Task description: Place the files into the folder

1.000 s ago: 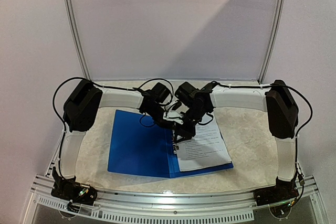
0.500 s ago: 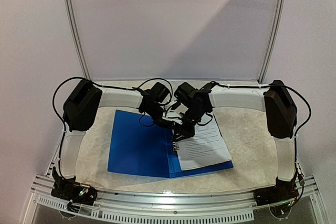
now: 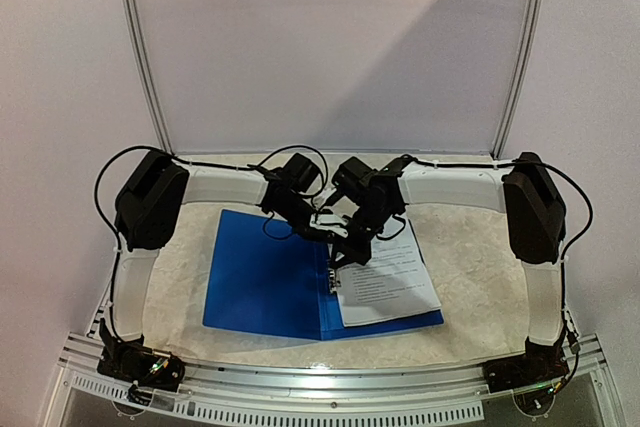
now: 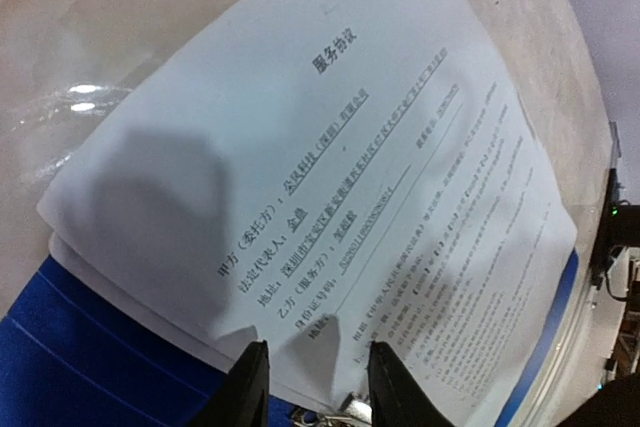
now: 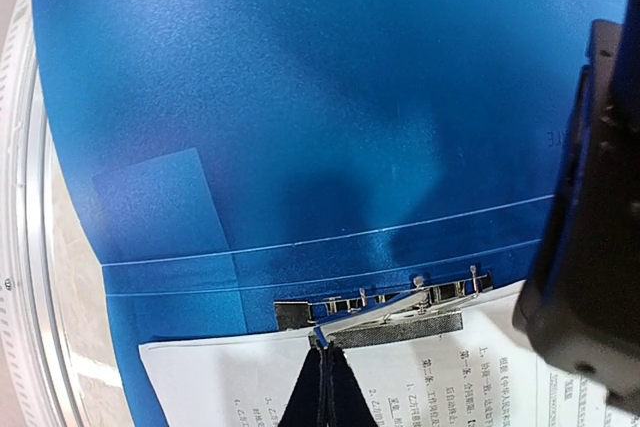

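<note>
Looking down from the top external camera, you see the flat bright blue plastic folder (image 3: 262, 277) lying open on the pale marbled table (image 3: 470, 257). The thin white printed paper files (image 3: 390, 282) rest on its right-hand half. Both arms bend inward over the spine. Your left gripper (image 3: 312, 231) is at the far end of the fold, and your right gripper (image 3: 343, 254) is just beside it, above the upper part of the sheets' left edge. At this range you cannot tell how either pair of fingers stands.

Your left wrist camera shows the sheets filling the frame, stacked slightly askew so that a lower page edge peeks out. Blue cover shows at the bottom left and along the right edge. The two dark fingers (image 4: 245, 387) stand apart at the bottom, nothing between them, over the paper's edge.

Your right wrist camera shows the empty blue cover above and the top edge of the sheets below. The silver metal spine clip (image 5: 390, 312) lies along that edge with its lever raised. The fingers are pressed together, their tips at the clip's left end, but you cannot tell whether they pinch it.
</note>
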Motion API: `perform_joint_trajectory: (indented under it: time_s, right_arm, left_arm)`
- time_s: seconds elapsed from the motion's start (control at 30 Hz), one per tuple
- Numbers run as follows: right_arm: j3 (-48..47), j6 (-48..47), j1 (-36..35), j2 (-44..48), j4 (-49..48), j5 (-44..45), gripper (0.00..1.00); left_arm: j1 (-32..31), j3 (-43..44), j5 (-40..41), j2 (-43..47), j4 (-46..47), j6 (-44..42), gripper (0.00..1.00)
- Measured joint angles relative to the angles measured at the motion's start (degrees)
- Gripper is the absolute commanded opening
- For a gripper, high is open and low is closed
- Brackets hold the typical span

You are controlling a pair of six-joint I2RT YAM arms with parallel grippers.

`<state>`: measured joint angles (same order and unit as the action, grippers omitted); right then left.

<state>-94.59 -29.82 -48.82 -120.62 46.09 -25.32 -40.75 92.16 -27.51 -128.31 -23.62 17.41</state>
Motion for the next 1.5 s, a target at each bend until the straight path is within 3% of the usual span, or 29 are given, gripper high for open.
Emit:
perform_joint_trajectory:
  time_s: [0.3,0.43,0.73,1.2,1.5]
  right_arm:
    - [0.39,-0.74,-0.83,0.0,-0.07,0.98,0.05]
    - [0.81,-1.29,-1.49,0.0,-0.02,1.73,0.0]
    - [1.22,-1.38,-1.88,0.0,0.02,2.08,0.0]
    - [8.15,-5.03,-5.7,2.03,-5.57,9.49,0.0]
    - [9.6,-6.6,-7.13,2.8,-6.97,13.88,0.0]
  left_arm:
    - [0.59,-1.36,-2.1,3.85,3.74,0.85,0.39]
    - [1.4,-1.49,-2.1,4.02,4.52,1.49,0.39]
    - [1.77,-1.79,-2.1,4.0,4.26,2.4,0.39]
    - [-0.42,-0.13,3.76,2.95,-6.29,2.56,0.38]
    - [-0.48,0.92,4.52,0.35,-8.41,2.03,0.38]
